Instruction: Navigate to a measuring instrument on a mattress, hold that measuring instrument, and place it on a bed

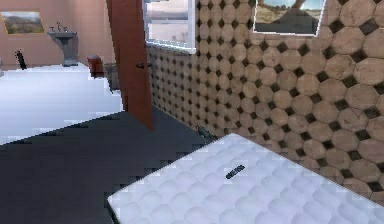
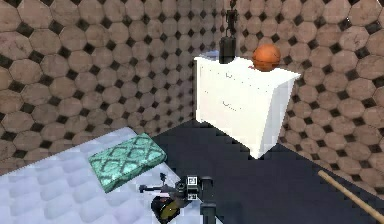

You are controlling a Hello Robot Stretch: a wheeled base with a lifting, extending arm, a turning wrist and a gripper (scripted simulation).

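Mattress [image 1: 300, 195] ahead bears a small dark oblong thing [image 1: 235, 171] — likely a remote control — lying slantwise. Gripper [image 2: 157, 189] hangs by the mattress edge near a teal pillow [image 2: 125, 160]; its finger state and load cannot be told. Target is probably the round dark-and-yellow thing right by it.

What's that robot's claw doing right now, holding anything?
Gripper: cannot be told whether it holds anything; a small round dark-and-yellow thing shows right by it, near the edge of the quilted white mattress.
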